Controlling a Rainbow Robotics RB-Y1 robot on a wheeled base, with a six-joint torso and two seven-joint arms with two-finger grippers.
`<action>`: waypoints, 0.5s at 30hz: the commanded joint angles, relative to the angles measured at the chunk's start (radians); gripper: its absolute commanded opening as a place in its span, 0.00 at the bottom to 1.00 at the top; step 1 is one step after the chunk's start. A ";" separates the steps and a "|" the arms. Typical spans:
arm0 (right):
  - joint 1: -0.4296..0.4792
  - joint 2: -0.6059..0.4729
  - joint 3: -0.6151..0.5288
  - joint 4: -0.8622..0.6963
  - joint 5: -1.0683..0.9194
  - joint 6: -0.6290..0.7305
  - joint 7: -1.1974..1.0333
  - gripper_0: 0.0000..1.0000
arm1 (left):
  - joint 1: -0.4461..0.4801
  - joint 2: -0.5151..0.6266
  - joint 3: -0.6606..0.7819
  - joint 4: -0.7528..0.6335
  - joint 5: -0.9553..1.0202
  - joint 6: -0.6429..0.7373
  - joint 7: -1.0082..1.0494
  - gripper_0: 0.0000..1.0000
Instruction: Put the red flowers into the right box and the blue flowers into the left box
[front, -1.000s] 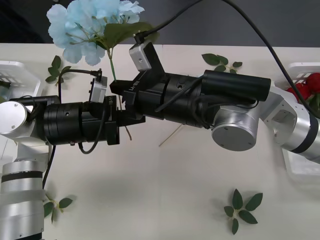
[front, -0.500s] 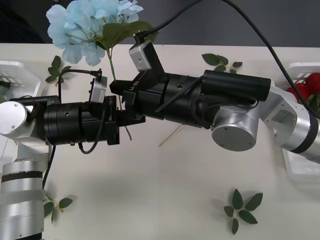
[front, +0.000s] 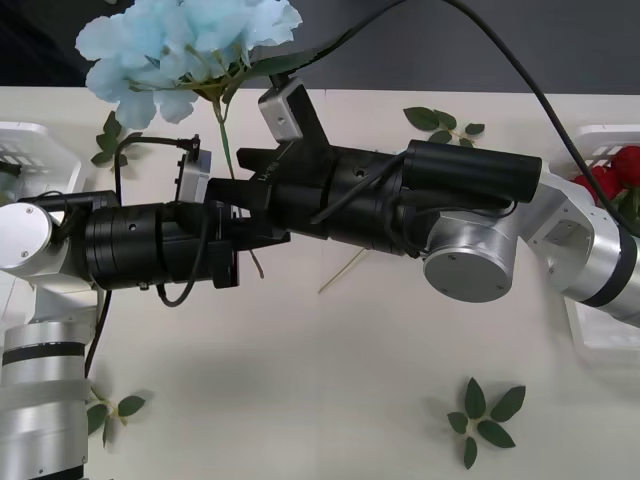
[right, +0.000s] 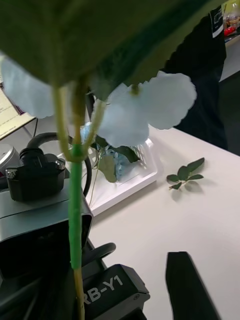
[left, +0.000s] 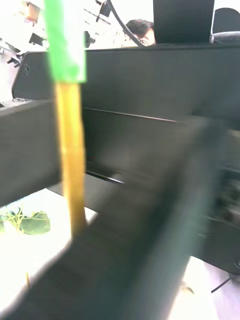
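Observation:
A pale blue flower (front: 185, 50) stands upright above the middle of the table, its green stem (front: 222, 135) running down between the two grippers, which meet there. My left gripper (front: 240, 235) is shut on the lower stem (left: 70, 150). My right gripper (front: 245, 185) is open around the stem (right: 75, 210) just above, with one black finger (right: 187, 285) standing off to the side. The left box (front: 30, 140) is at the left edge and holds a blue flower (right: 117, 160). Red flowers (front: 620, 170) lie in the right box (front: 600, 330) at the right edge.
Loose green leaf sprigs lie on the table: one at the back left (front: 112, 140), one at the back right (front: 440, 122), one at the front right (front: 485, 415) and one at the front left (front: 115, 410). A thin pale stick (front: 342, 270) lies under the right arm.
The right gripper's fingers have spread apart off the stem. The blue flower has shifted a little to the left and up.

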 joint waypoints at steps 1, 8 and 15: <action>-0.026 -0.001 0.005 -0.012 -0.006 -0.007 0.031 0.88 | -0.011 -0.002 0.021 -0.015 0.014 -0.007 -0.031 0.00; -0.026 -0.001 0.005 -0.012 -0.006 -0.007 0.031 0.90 | -0.005 0.011 0.032 -0.015 0.020 -0.028 -0.031 0.00; 0.004 -0.004 0.012 -0.006 -0.002 -0.018 0.034 0.92 | 0.013 0.063 0.040 -0.015 0.060 -0.059 -0.031 0.00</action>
